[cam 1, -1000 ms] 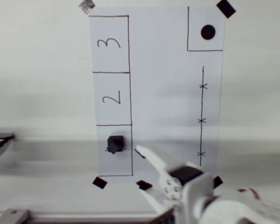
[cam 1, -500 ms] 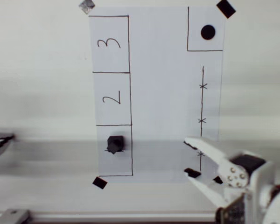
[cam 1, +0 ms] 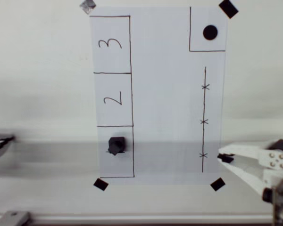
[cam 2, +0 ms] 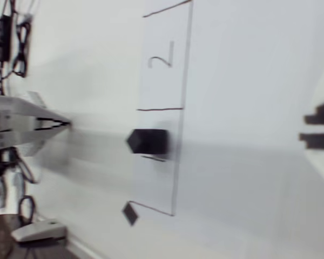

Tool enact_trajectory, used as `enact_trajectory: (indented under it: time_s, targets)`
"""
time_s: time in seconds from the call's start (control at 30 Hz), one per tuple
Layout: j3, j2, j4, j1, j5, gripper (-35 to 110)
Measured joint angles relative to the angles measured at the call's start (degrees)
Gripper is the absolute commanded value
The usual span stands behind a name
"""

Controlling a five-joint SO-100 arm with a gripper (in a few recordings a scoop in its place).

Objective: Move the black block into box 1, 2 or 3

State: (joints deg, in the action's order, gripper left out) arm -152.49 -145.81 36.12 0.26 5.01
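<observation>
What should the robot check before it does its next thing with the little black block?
1. Black block sits inside box 1: ok.
2. Block clear of the box's drawn lines: ok.
3. Gripper apart from the block, at the paper's right edge in the overhead view: ok.
4. Gripper holding nothing: ok; the jaws look nearly closed.
5. Boxes 2 and 3 bare: ok.

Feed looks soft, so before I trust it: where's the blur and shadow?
Overhead view: a grey shadow band crosses the paper over the black block; the gripper is soft-edged. Wrist view: smeared throughout, the block's edges streaked.
</observation>
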Motion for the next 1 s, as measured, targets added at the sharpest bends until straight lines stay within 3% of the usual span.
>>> enact_trajectory:
  time_s: [0.5, 1.0]
  targets:
    - [-21.88, -24.61, 1.32, 1.67, 1.67, 0]
    - [-24.87, -36.65, 11.69, 3.16, 4.48, 0]
